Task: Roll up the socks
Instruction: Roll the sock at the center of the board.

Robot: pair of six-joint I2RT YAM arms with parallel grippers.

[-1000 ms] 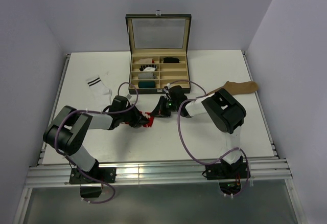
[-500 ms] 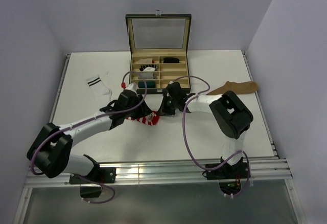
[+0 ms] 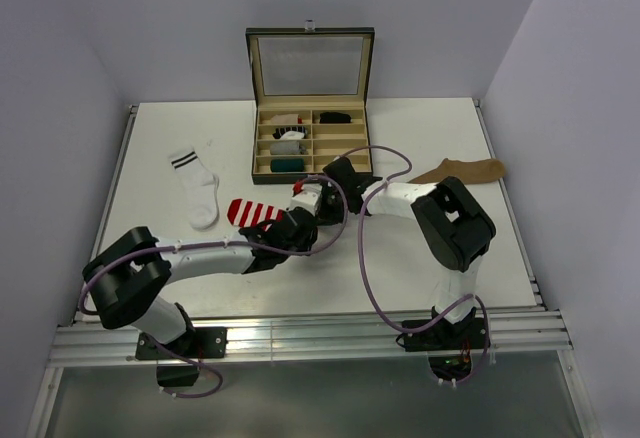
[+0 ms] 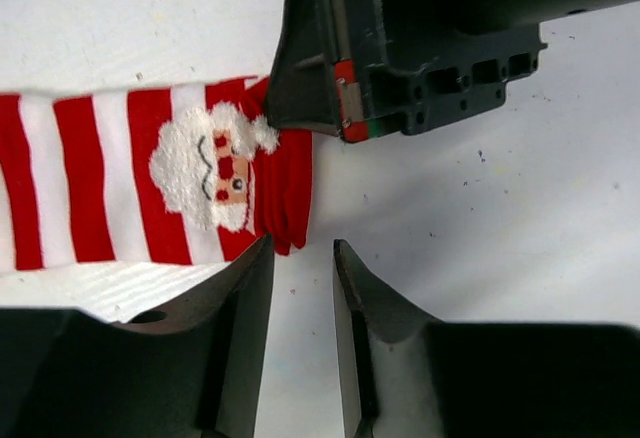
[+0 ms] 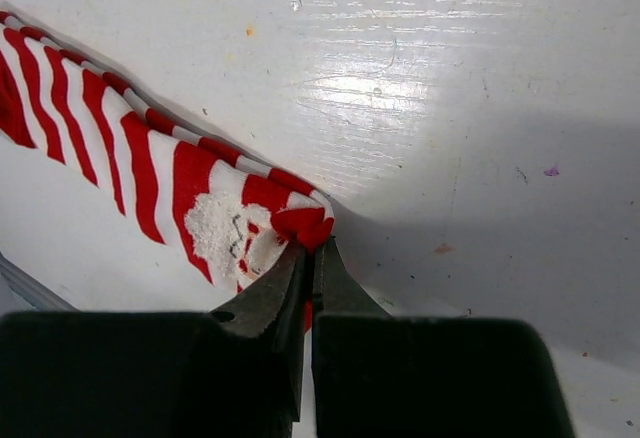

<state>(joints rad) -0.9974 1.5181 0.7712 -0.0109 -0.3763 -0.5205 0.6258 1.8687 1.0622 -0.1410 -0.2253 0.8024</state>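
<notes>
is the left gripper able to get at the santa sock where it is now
Probably yes. The left gripper sits open right at the santa sock's red end, with nothing between them. The right gripper is shut on that same end, though, so room there looks tight.

A robotics lab is shown, specifically an enclosed test cell. A white table (image 3: 420,258) is boxed in on three sides by bare, pale walls (image 3: 60,68). Its near edge is framed by aluminium rails (image 3: 320,343), to which two black-and-white robot arms are bolted: the left arm (image 3: 200,256) and the right arm (image 3: 448,220). Loose purple cables (image 3: 358,263) are looped along both. The only household things seen are a compartmented box (image 3: 310,66) with a glazed lid, several rolled socks inside it and three socks laid on the tabletop — a striped sock (image 3: 250,211), a white sock (image 3: 198,186) and a brown sock (image 3: 462,170).
</notes>
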